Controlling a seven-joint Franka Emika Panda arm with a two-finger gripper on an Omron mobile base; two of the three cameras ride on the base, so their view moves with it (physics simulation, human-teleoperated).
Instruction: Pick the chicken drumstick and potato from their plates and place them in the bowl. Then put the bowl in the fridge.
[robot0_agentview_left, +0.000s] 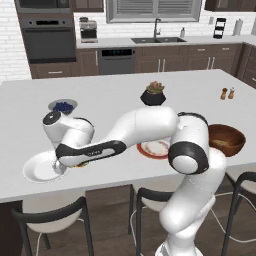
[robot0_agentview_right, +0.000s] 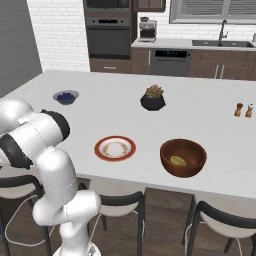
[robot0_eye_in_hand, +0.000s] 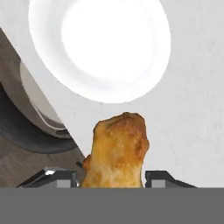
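while clamped between the two tips of the hand (robot0_eye_in_hand: 112, 179), chicken drumstick (robot0_eye_in_hand: 117, 151) raised just off the white plate (robot0_eye_in_hand: 100, 48) near the bench (robot0_agentview_left: 125, 90) front edge, potato (robot0_agentview_right: 178, 160) inside the wooden bowl (robot0_agentview_right: 183, 157), red-rimmed plate (robot0_agentview_right: 115, 148) beside it

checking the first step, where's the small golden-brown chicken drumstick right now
In the hand view the golden-brown chicken drumstick sits between the gripper fingers, lifted beside the plain white plate.

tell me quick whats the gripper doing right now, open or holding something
Gripper: closed on the chicken drumstick, lifted off the white plate.
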